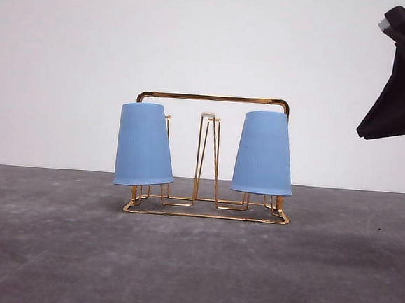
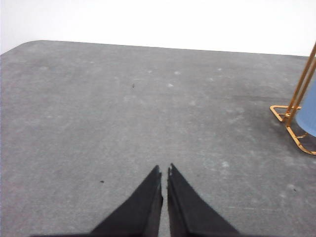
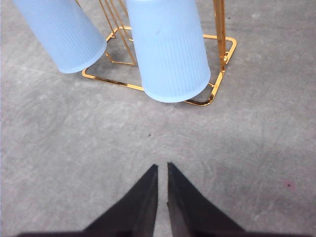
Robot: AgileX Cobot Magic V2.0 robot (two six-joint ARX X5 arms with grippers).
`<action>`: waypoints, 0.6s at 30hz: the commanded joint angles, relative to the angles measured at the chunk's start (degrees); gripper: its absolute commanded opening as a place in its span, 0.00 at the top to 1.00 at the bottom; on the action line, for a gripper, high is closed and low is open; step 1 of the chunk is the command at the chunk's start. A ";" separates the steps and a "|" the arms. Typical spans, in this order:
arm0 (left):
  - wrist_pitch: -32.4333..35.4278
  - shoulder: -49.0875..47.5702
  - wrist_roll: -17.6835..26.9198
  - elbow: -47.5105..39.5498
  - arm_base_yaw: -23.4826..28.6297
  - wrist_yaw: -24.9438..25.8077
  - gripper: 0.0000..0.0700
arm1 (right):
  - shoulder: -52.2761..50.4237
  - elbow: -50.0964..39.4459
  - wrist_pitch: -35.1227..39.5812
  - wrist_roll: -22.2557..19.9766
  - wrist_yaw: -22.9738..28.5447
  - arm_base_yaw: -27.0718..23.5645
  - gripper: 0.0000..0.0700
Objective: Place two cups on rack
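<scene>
1. Rack [image 1: 214, 98]: thin gold wire frame, rect. base flat on the grey desk [image 1: 193, 270], arched bar across the top, sits mid-desk in front view. Centre peg w/ white tip [image 1: 208, 114] stands bare between the cups.
2. Left cup [image 1: 144, 144]: light blue, ribbed, upside down on the rack's 9 o'clock peg, rim down just above the base wire; leans a bit, its top tipped away from the rack centre.
3. Right cup [image 1: 264, 153]: same type, inverted on the 3 o'clock peg, sits about upright, closed end just below the top bar.
4. Cups are apart, not touching each other; both hang clear of the desk.
5. Right arm [image 1: 403, 83]: dark shape at approx. 2 o'clock of the front view, raised, well apart from the rack.
6. Right gripper [image 3: 162, 170]: fingers nearly together, thin slit between tips, holding nothing; the right cup [image 3: 170, 49] and rack base [image 3: 207, 96] lie ahead of it, left cup [image 3: 61, 34] beside.
7. Left gripper [image 2: 164, 172]: fingers likewise pressed nearly together, nothing in them, over bare desk [image 2: 123, 113]; a rack corner [image 2: 289, 123] and a sliver of blue cup [image 2: 310, 113] sit at the picture edge, well apart from the tips.
</scene>
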 commanded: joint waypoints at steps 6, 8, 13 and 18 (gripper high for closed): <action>0.09 0.01 0.31 -0.81 0.02 0.03 1.00 | 0.20 0.50 0.67 0.15 -0.02 0.24 0.96; 0.10 0.00 0.32 -0.81 0.02 0.03 1.00 | 0.20 0.50 0.67 0.15 -0.02 0.25 0.96; 0.11 0.01 0.31 -0.81 0.02 0.03 1.00 | 0.20 0.50 0.67 0.16 -0.01 0.24 0.96; 0.10 0.01 0.31 -0.81 0.02 0.03 1.00 | -0.31 0.49 0.14 -4.90 1.06 0.07 0.96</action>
